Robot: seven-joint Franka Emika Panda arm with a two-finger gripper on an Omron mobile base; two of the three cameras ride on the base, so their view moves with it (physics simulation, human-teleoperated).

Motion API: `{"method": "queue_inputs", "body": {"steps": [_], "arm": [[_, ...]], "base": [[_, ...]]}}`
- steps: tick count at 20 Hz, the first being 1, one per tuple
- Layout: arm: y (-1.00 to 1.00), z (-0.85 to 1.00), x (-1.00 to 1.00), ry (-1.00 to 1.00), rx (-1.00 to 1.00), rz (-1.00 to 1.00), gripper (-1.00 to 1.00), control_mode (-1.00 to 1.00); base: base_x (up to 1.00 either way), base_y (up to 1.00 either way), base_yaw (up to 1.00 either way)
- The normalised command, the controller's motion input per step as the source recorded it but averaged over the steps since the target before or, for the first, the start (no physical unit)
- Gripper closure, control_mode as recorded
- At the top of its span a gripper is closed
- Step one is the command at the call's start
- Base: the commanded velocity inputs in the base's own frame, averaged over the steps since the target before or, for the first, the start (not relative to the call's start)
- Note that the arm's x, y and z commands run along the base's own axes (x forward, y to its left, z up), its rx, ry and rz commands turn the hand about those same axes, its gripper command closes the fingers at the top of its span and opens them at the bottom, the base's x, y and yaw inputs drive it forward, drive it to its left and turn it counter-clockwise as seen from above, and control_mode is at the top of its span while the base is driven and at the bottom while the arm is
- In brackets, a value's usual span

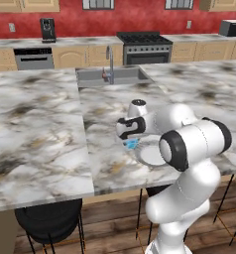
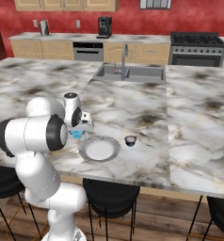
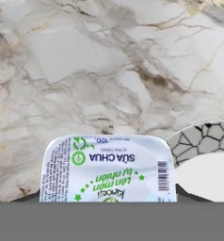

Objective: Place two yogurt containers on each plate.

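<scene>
- Gripper (image 2: 77, 132): positioned low over the marble island counter (image 2: 132, 110), left of centre in the right base view. Jaws are drawn in narrow against a bright blue yogurt container (image 2: 77, 134), which is held between them just above the counter.
- In the left base view the same gripper (image 1: 131, 140) appears just right of centre, with the blue yogurt container (image 1: 132, 144) at its tip, touching or just over the left rim of the near plate (image 1: 150, 155).
- Hand view: the pale printed lid of the held yogurt container (image 3: 108, 169) occupies the lower centre of the frame. The rim of the near plate (image 3: 201, 136), grey with a cracked pattern, curves in at the lower right, just beside the cup.
- The near plate (image 2: 99, 148) lies below centre in the right base view, near the counter's front edge. Its surface shown there is bare.
- A second, darker cup (image 2: 130, 140) stands on the counter just right of that plate, apart from its rim.
- Sink (image 2: 131, 73) with faucet (image 2: 124, 57) is set into the counter in the upper centre of the right base view, well apart from the gripper.
- Black stools (image 2: 109, 195) stand beneath the counter's front edge.
</scene>
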Motion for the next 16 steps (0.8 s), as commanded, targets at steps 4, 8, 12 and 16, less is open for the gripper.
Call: {"method": "queue_inputs", "body": {"steps": [4, 8, 12, 16], "arm": [[-0.72, 0.00, -0.32, 0.01, 0.00, -0.08, 1.00, -1.00], [-0.33, 0.00, -0.15, 0.01, 0.00, -0.05, 1.00, -1.00], [-0.01, -0.05, -0.01, 0.05, 0.00, 0.00, 1.00, -1.00], [-0.16, -0.15, 0.00, 0.00, 0.00, 0.00, 1.00, -1.00]], "base": [[0.00, 0.00, 0.00], [0.00, 0.00, 0.00], [0.00, 0.00, 0.00], [0.00, 0.00, 0.00]]}}
